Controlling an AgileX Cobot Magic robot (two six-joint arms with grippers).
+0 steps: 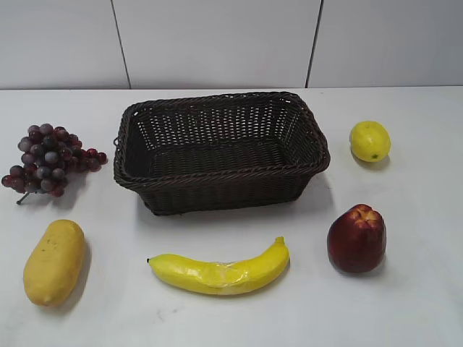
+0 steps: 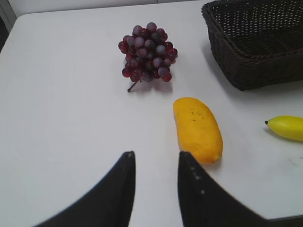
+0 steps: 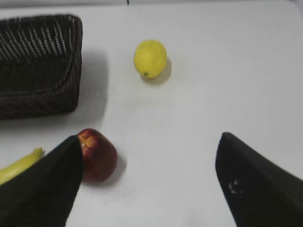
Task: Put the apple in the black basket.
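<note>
The dark red apple (image 1: 357,238) stands on the white table at the front right, apart from the black basket (image 1: 217,189) in the middle. The basket holds nothing. In the right wrist view the apple (image 3: 100,156) lies just beyond my left fingertip, and the basket corner (image 3: 38,66) is at the upper left. My right gripper (image 3: 149,142) is wide open and empty above the table. My left gripper (image 2: 155,158) is open and empty, near the end of a yellow-orange mango (image 2: 198,128). Neither gripper shows in the exterior view.
A lemon (image 1: 370,140) lies right of the basket and shows in the right wrist view (image 3: 150,58). A banana (image 1: 221,272) lies in front of the basket. A grape bunch (image 1: 47,159) and the mango (image 1: 54,262) are at the left.
</note>
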